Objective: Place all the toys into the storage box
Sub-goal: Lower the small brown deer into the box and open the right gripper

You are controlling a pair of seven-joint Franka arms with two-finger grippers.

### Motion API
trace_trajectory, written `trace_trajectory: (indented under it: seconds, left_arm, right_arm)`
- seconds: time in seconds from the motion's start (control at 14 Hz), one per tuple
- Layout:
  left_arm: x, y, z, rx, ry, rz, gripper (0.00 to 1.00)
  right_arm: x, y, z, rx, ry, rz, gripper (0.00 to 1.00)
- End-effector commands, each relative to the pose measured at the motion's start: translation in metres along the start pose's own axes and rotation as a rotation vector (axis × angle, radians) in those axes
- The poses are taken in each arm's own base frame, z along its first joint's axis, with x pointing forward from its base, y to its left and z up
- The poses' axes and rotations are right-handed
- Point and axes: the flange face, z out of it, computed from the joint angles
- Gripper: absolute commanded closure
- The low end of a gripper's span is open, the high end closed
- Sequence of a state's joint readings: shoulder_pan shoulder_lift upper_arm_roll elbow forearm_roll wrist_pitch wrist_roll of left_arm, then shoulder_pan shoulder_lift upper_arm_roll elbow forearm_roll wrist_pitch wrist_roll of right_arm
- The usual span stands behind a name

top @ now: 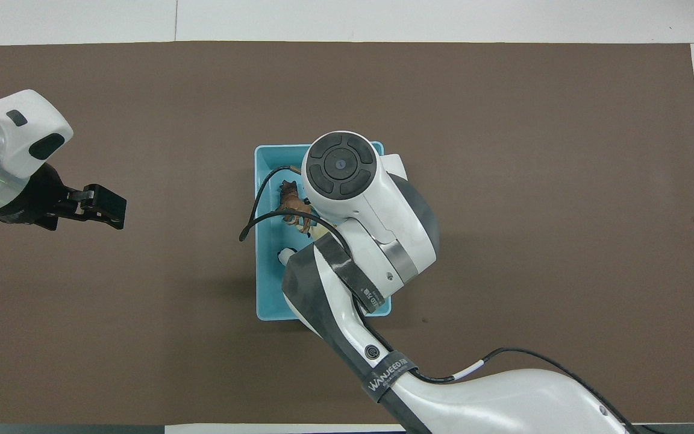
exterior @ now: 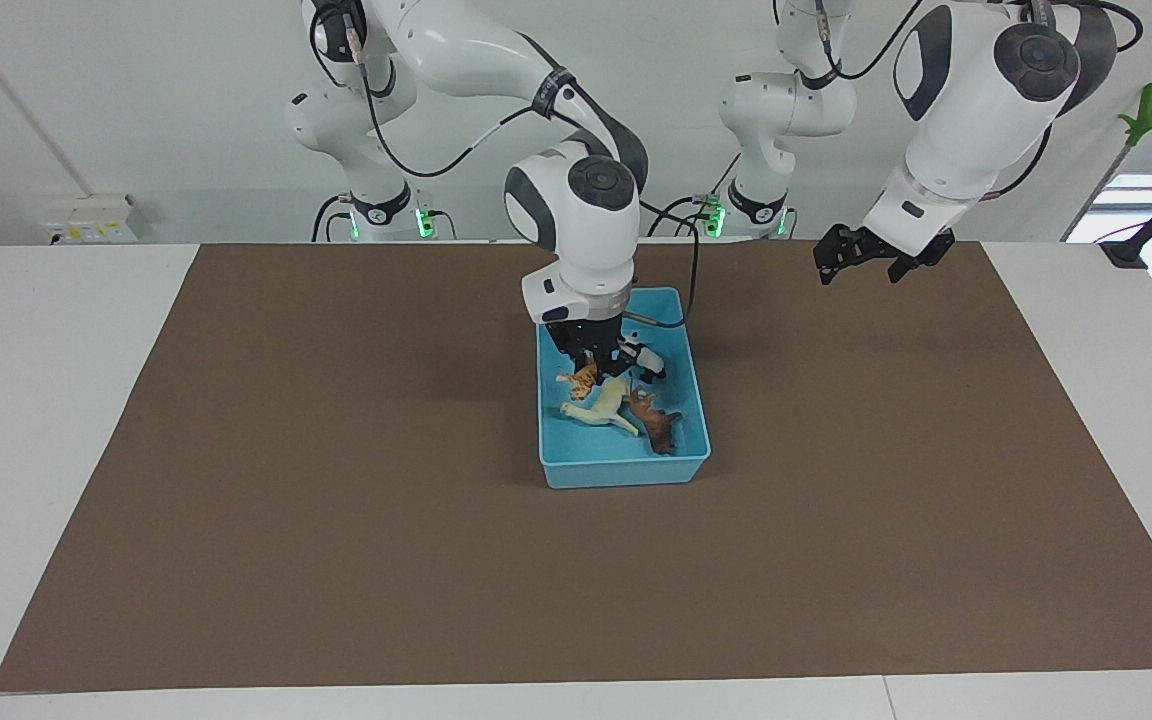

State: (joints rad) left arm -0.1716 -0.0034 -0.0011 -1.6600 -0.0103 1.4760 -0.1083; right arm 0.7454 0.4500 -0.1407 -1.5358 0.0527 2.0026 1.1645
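Note:
The light blue storage box (exterior: 624,470) stands mid-table on the brown mat; it also shows in the overhead view (top: 261,181). In it lie the cream-white horse (exterior: 601,408), the brown lion (exterior: 658,422) and the black-and-white panda (exterior: 648,362). The orange tiger (exterior: 581,380) is tilted just under my right gripper (exterior: 594,362), which is above the box near its middle; whether it holds the tiger I cannot tell. From overhead the right arm hides most of the box; the lion (top: 291,202) and part of the panda (top: 287,256) show. My left gripper (exterior: 864,262) hangs open and empty over the mat.
The brown mat (exterior: 336,500) covers most of the white table. The left arm waits raised toward its own end of the table, apart from the box. A cable (top: 250,217) from the right arm loops over the box's edge.

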Motion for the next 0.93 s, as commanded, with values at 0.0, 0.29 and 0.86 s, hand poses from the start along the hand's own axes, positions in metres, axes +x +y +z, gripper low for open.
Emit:
trace_trajectory:
  seconds: [0.0, 0.29, 0.86]
  left_arm:
    - [-0.007, -0.008, -0.003, 0.004, 0.020, 0.025, 0.00]
    - [-0.005, -0.011, -0.004, 0.000, 0.040, 0.038, 0.00]
    - [-0.002, -0.009, -0.017, -0.033, 0.113, 0.063, 0.00]
  right_arm:
    - [-0.004, 0.008, -0.002, 0.008, -0.002, 0.007, 0.06]
    - [-0.003, 0.008, -0.004, -0.006, -0.004, -0.006, 0.00]
    - [0.214, 0.192, -0.128, 0.054, 0.054, -0.422, 0.00]
